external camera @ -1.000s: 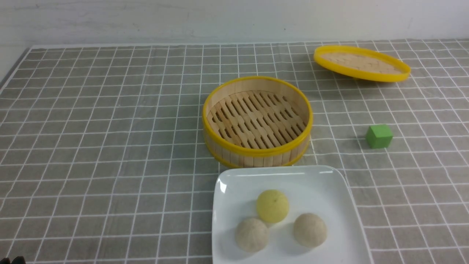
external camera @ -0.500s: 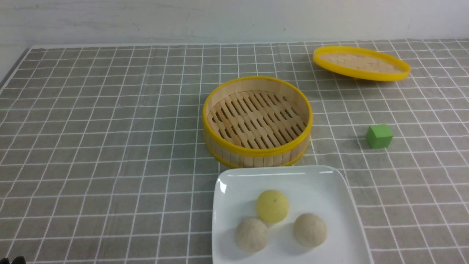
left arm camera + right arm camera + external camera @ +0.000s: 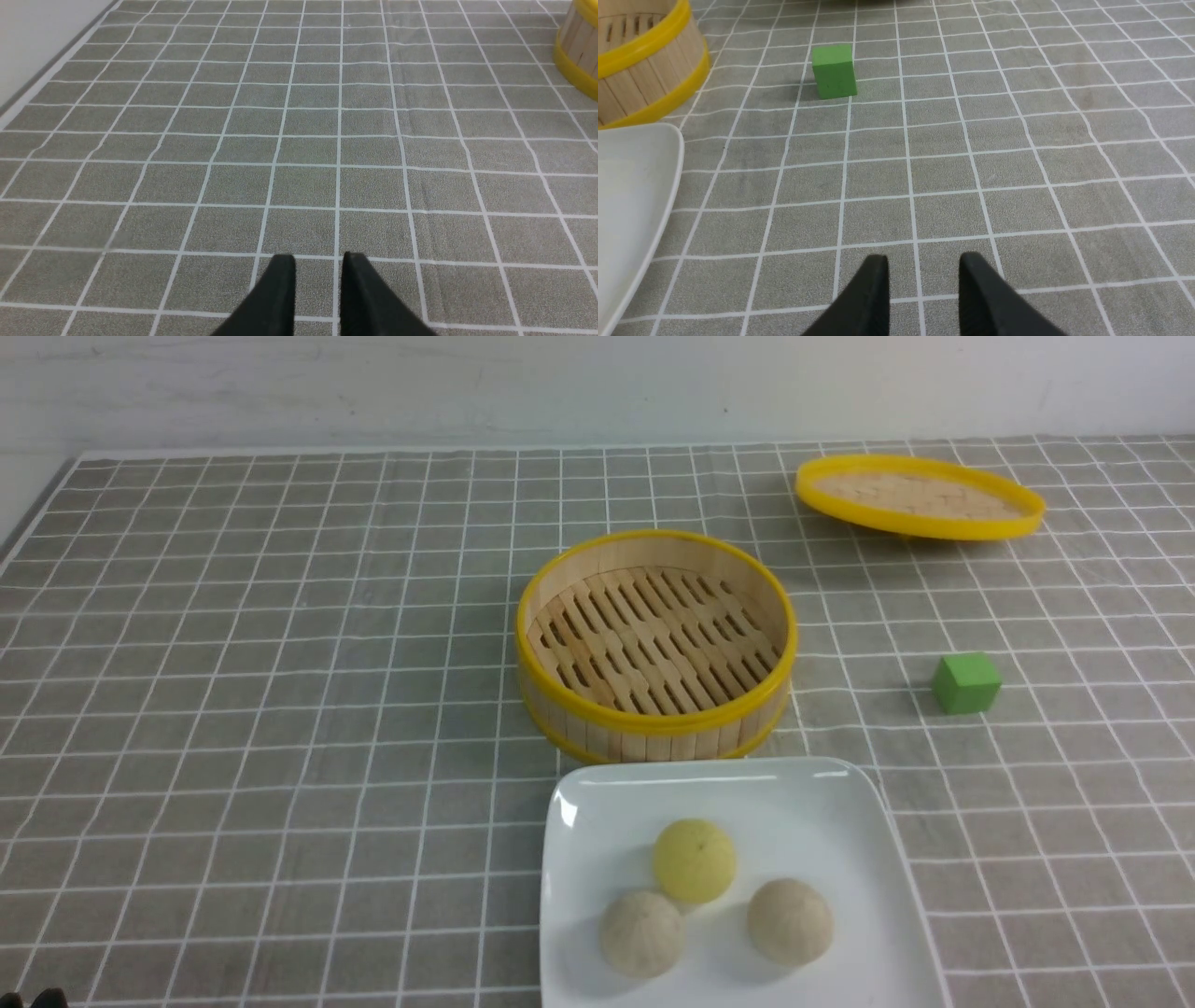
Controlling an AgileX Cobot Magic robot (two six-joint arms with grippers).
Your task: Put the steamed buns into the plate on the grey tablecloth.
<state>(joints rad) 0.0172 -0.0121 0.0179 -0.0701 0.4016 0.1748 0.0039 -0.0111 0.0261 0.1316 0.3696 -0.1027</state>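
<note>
Three steamed buns lie in the white square plate (image 3: 812, 803) at the front of the grey tablecloth (image 3: 280, 709): a yellow one (image 3: 694, 860) and two beige ones (image 3: 641, 933) (image 3: 790, 921). Only the tip of my left gripper shows in the front view, at the bottom left corner. In the left wrist view my left gripper (image 3: 318, 258) hovers over bare cloth, its jaws a little apart with nothing between them. In the right wrist view my right gripper (image 3: 924, 257) is open and empty over the cloth, to the right of the plate's rim (image 3: 640, 186).
An empty bamboo steamer (image 3: 656, 644) with a yellow rim stands just behind the plate. Its woven lid (image 3: 920, 497) lies at the back right. A green cube (image 3: 965, 682) sits right of the steamer. The cloth's left edge meets a white surface (image 3: 32, 37).
The lid at the back right has shifted very slightly. The buns, plate, steamer and cube have not moved.
</note>
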